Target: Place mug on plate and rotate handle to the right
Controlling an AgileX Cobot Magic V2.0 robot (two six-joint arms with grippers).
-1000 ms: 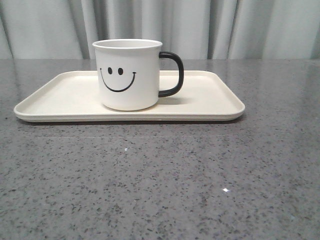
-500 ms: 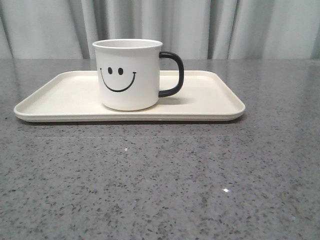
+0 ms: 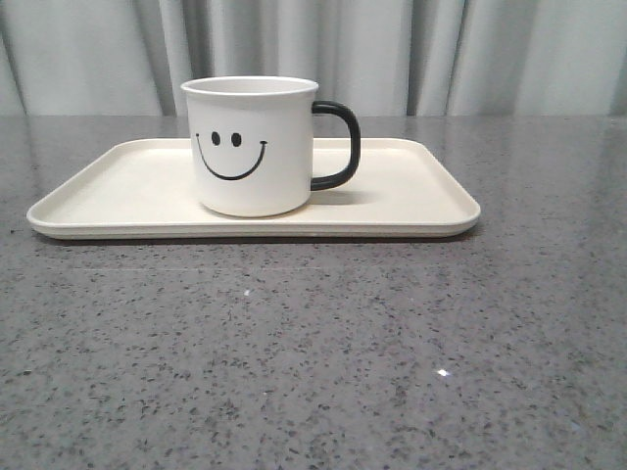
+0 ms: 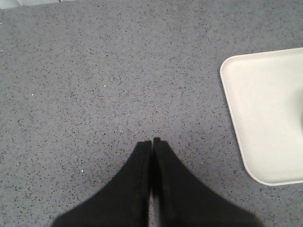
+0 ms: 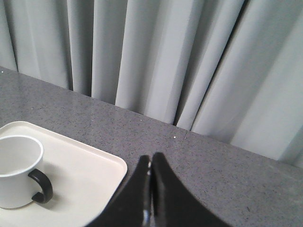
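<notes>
Upright, the mug (image 3: 251, 147) was seen standing on the plate (image 3: 411, 201), handle (image 3: 338, 145) turned right, while both grippers' fingers (image 4: 142, 161) (image 5: 158, 165) were pressed together, empty.

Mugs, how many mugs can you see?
1. The mug with the smiley face stands upright on the plate, a bit left of its middle, its handle pointing right. No others show.
</notes>
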